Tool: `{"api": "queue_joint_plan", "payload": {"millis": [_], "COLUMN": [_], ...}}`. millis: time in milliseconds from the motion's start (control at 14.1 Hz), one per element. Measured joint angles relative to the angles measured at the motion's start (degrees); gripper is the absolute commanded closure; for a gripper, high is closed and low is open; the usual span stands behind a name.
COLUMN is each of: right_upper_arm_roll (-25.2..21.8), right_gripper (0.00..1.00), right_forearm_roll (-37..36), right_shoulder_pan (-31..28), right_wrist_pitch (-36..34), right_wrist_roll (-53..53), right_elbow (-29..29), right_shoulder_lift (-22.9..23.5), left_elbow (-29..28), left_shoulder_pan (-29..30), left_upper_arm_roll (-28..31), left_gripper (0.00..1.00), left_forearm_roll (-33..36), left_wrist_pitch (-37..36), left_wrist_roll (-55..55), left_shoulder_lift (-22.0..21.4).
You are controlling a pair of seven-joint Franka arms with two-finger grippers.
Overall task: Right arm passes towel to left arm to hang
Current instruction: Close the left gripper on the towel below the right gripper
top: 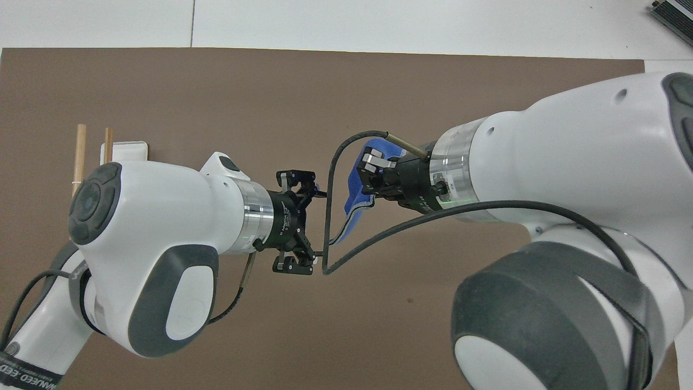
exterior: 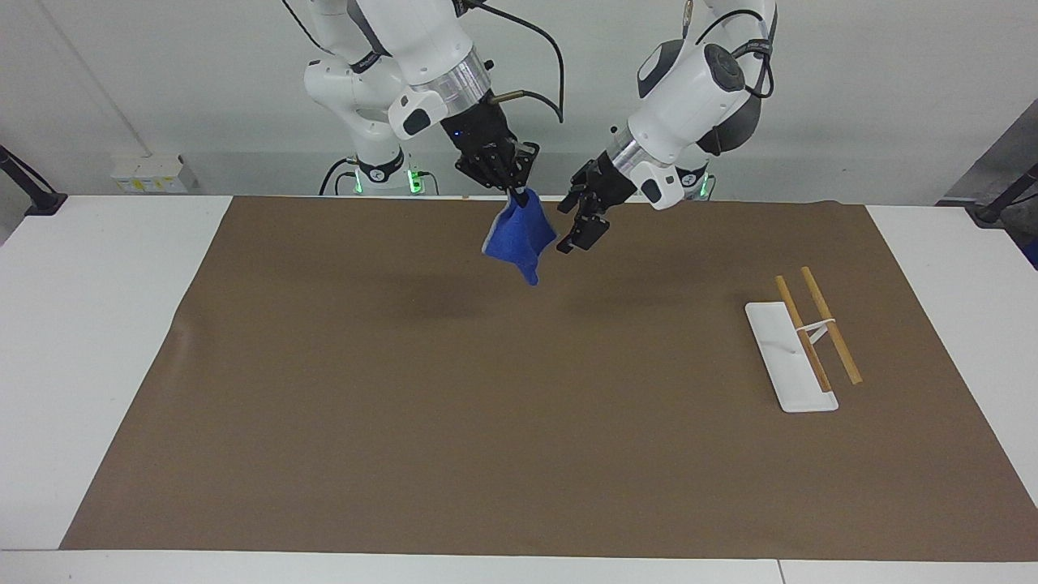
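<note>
One towel [exterior: 517, 235] clamped in right end effector [exterior: 512, 191]; left end effector [exterior: 577, 217] spread apart beside it.

We see a white table [exterior: 97, 341] covered by a brown mat [exterior: 454, 422]. Toward the left arm's end of the mat lies a flat white base [exterior: 780, 345] carrying a small rack of two wooden rods [exterior: 827, 324] set side by side.
</note>
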Motion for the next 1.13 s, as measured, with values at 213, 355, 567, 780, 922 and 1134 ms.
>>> {"api": "queue_joint_plan", "payload": {"millis": [213,355,567,780,922,1134], "right_upper_arm_roll": [0.0,0.0,0.0,0.0,0.0,0.0], "right_gripper": [1.00,1.00,1.00,1.00,1.00,1.00], "right_forearm_roll": [0.0,0.0,0.0,0.0,0.0,0.0], "right_shoulder_pan": [0.0,0.0,0.0,0.0,0.0,0.0], "right_wrist_pitch": [0.0,0.0,0.0,0.0,0.0,0.0], "right_wrist_roll": [0.0,0.0,0.0,0.0,0.0,0.0], "right_elbow": [-0.2,-0.3,-0.4,-0.4,-0.4,-0.4], "right_shoulder_lift": [0.0,0.0,0.0,0.0,0.0,0.0], "left_elbow": [-0.9,-1.4,-3.0,-5.6,-6.9,-7.9], "left_shoulder_pan": [-1.3,-2.1,-3.4,-4.8,-5.1,-5.1], "left_upper_arm_roll": [-0.1,-0.1,-0.1,-0.2,-0.2,-0.1], "left_gripper": [0.00,0.00,0.00,0.00,0.00,0.00], "left_forearm_roll": [0.0,0.0,0.0,0.0,0.0,0.0], "left_wrist_pitch": [2.6,3.3,6.5,12.5,16.1,20.3], "left_wrist_roll": [-7.9,-12.8,-18.9,-24.2,-26.5,-28.7], "left_shoulder_lift": [-0.2,-0.5,-1.0,-1.5,-1.7,-1.9]}}
